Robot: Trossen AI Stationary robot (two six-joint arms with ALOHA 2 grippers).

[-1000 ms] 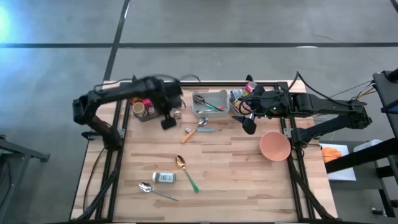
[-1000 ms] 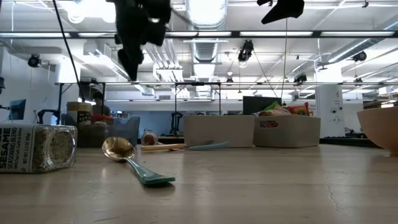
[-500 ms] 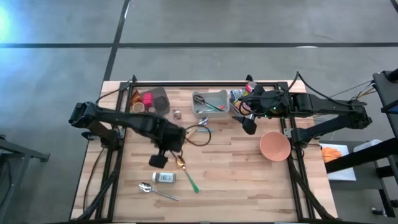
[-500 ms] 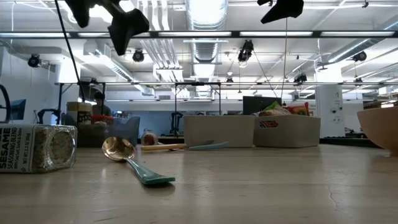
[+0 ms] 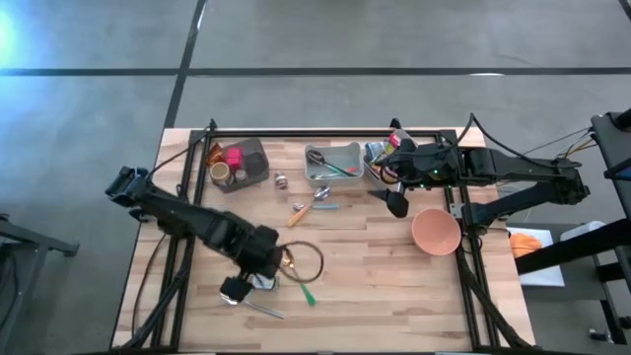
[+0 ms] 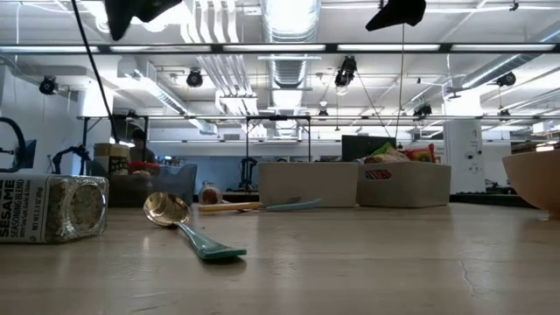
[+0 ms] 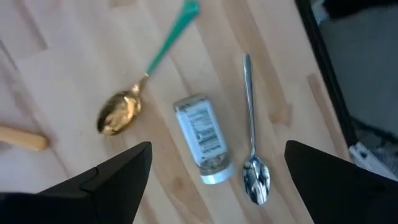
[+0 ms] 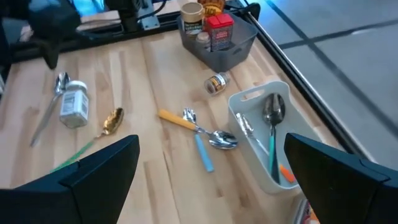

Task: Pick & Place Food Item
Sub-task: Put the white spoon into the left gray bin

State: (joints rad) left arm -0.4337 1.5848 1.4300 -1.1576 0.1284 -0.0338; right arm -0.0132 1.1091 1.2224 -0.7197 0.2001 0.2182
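hidden: in the high view the left gripper [image 5: 235,289] covers most of the sesame jar [image 5: 264,280] and the head of the steel spoon [image 5: 258,309] — only the jar's edge shows.
cut off: the low view crops the jar at the picture's left edge, label reads "SESAME SEASONING BLEND"; both grippers show only as dark tips at the top.
hard to make out: contents of the snack bin [image 5: 380,156] at the desk's far edge, partly under the right arm — cannot tell which items.
left gripper: over the desk's near-left part, fingers [image 7: 115,180] spread wide, nothing held.
jar vs jaws: jar lies on its side on the desk, between the two fingers in the left wrist view, clear of both; gold spoon with green handle [image 7: 142,88] just beside it on one side, steel spoon on the other.
right gripper [image 5: 394,202]: above the desk's far-right part, jaws fully spread, empty — near the pink bowl [image 5: 436,231] at the right edge.
surface: light wood desk [image 5: 365,271], black frame rails.
far edge: dark condiment bin [image 5: 240,164], small jar on its side [image 5: 281,180], white cutlery tray [image 5: 332,164].
middle: yellow-handled utensil [image 5: 300,212] and blue-handled spoon [image 5: 326,205] lying loose.
room: grey concrete floor around the desk; low view shows a bright hall with ceiling lights and ducts.
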